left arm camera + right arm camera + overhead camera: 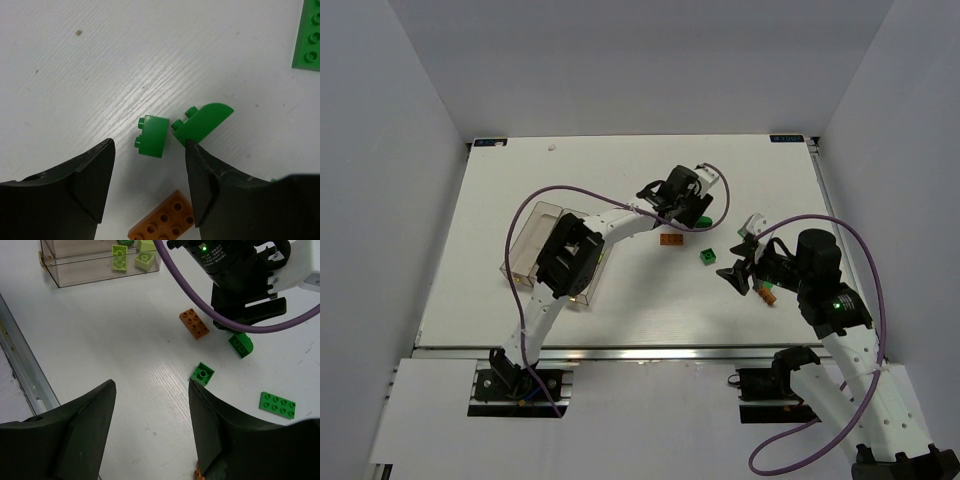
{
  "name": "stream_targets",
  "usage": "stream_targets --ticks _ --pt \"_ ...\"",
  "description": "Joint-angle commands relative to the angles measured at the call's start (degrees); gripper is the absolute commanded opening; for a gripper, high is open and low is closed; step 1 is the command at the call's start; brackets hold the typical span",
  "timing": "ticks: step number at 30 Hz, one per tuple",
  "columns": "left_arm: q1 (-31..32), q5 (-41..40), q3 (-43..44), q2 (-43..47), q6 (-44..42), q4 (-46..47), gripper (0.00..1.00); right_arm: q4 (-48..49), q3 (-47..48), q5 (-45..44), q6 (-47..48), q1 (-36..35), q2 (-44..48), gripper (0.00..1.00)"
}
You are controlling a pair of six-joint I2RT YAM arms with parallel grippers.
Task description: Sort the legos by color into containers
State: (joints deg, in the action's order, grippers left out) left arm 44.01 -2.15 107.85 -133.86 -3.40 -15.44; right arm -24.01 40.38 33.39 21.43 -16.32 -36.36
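The left pincer (150, 144) is hanging part-open and empty over the small green brick (152, 136), one finger (210, 190) crowding the curved green brick (204, 121), risking grabbing both or flicking one aside.

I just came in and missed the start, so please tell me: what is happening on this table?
Two robot arms are sorting small bricks by colour. The left gripper is open, down close to a small green brick that lies just ahead of its fingers, not gripped; a rounded green brick touches one fingertip. The right gripper is open too, near another green brick. An orange brick and a green plate wait on the table. Lime bricks already lie in the clear containers.
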Motion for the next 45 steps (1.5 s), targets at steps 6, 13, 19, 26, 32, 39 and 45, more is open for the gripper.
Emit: stream_targets --ticks 6,13,19,26,32,39,45 --pt "0.0 -0.8 5.7 -3.1 -1.0 -2.0 0.67 0.8 1.2 0.1 -0.1 -0.5 0.8 0.66" --pt "0.0 -2.6 6.8 -4.2 -1.4 -2.8 0.66 0.8 1.2 0.1 -0.1 -0.5 0.8 0.66" --pt "-0.1 -3.8 3.3 -1.1 -1.0 -0.3 0.67 0.9 1.0 0.1 0.1 -0.6 0.6 0.67" --pt "-0.1 -3.7 1.9 1.2 -0.4 -0.7 0.69 0.7 0.9 0.4 0.1 -0.6 0.6 0.68" --pt "-0.1 -3.2 -1.2 3.8 -0.6 0.6 0.69 0.7 1.0 0.7 0.0 -0.6 0.3 0.69" --pt "-0.1 -1.5 1.4 0.7 -0.6 -0.7 0.69 0.6 1.0 0.8 0.0 -0.6 0.6 0.69" --pt "-0.2 -0.9 3.2 -1.5 -0.6 -0.5 0.60 0.6 1.0 0.7 0.3 -0.6 0.5 0.70"
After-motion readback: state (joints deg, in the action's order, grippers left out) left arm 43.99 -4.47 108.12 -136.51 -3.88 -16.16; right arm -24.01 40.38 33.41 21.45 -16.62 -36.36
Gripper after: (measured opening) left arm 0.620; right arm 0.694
